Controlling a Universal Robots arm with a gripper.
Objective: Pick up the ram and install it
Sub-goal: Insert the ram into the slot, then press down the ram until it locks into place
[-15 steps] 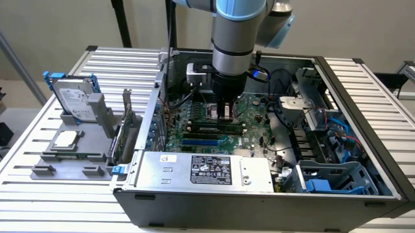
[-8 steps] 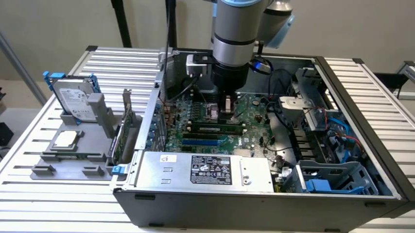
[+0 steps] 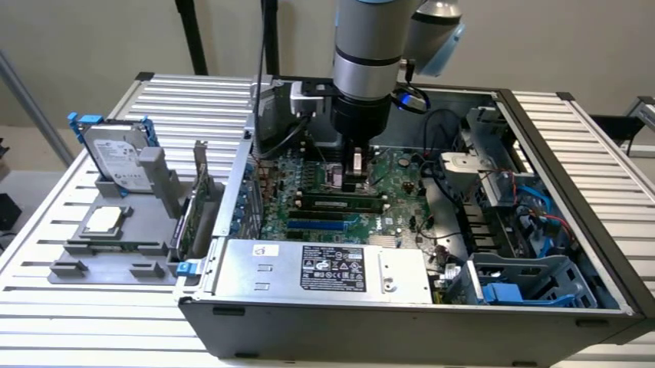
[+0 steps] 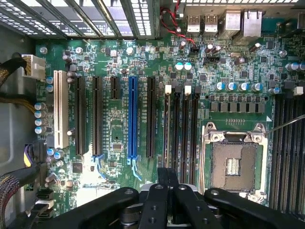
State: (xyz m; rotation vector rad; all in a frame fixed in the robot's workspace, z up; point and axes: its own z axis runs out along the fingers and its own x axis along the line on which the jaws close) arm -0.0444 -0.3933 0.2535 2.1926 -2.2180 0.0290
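Note:
The ram (image 3: 336, 204) is a thin green stick with black chips, standing on edge in a memory slot on the motherboard (image 3: 307, 172) inside the open computer case (image 3: 573, 192). In the wrist view the ram (image 4: 166, 124) shows edge-on in the slot beside the white latch. My gripper (image 3: 354, 184) points straight down, just above and behind the ram. Its black fingers (image 4: 162, 177) are pressed together, shut, in line with the ram's slot, and nothing shows between them.
A grey fixture (image 3: 77, 268) at the exterior view's left holds a silver hard drive (image 3: 113, 157) with blue rails, an expansion card (image 3: 195, 203) and a chip (image 3: 103, 221). The power supply (image 3: 327, 268) lies near the case front. The CPU socket (image 4: 233, 164) and a blue slot (image 4: 132, 117) flank the memory slots.

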